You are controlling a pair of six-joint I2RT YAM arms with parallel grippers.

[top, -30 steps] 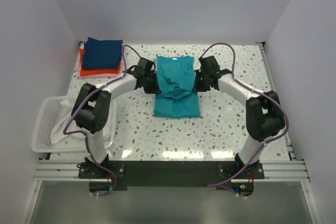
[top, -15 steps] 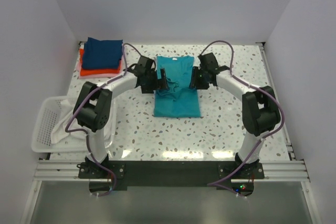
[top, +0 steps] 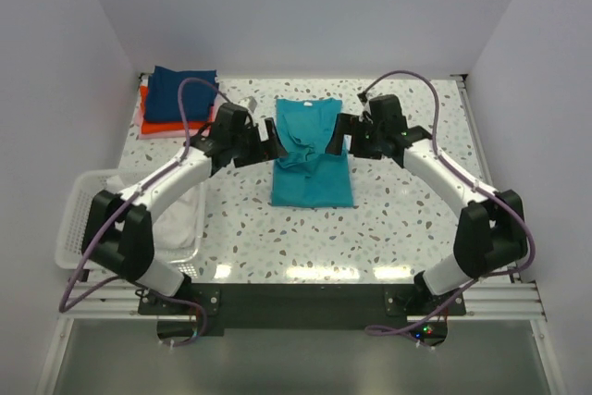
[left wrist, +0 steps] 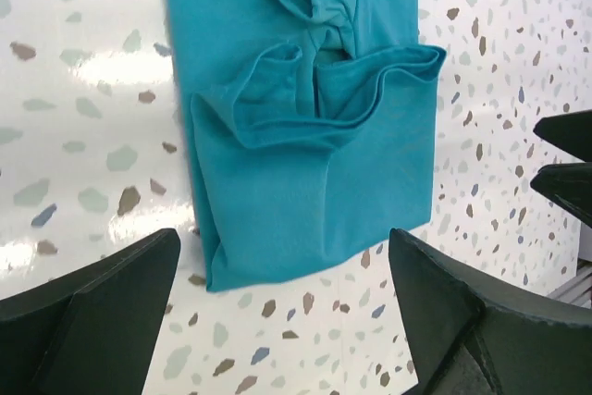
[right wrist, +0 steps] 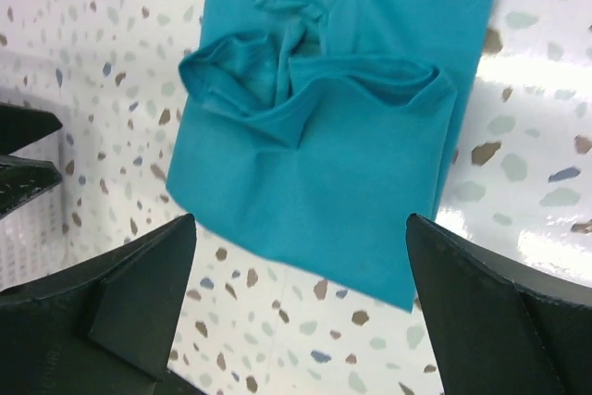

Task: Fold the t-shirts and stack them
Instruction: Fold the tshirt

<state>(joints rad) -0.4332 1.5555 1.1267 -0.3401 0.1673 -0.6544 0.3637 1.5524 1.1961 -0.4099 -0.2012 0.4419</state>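
Your teal t-shirt lies partly folded at the centre of the table, crumpled across its middle. The left claw and right claw flank it, both spread wide, gripping nothing. A folded navy t-shirt tops the upper-left stack.
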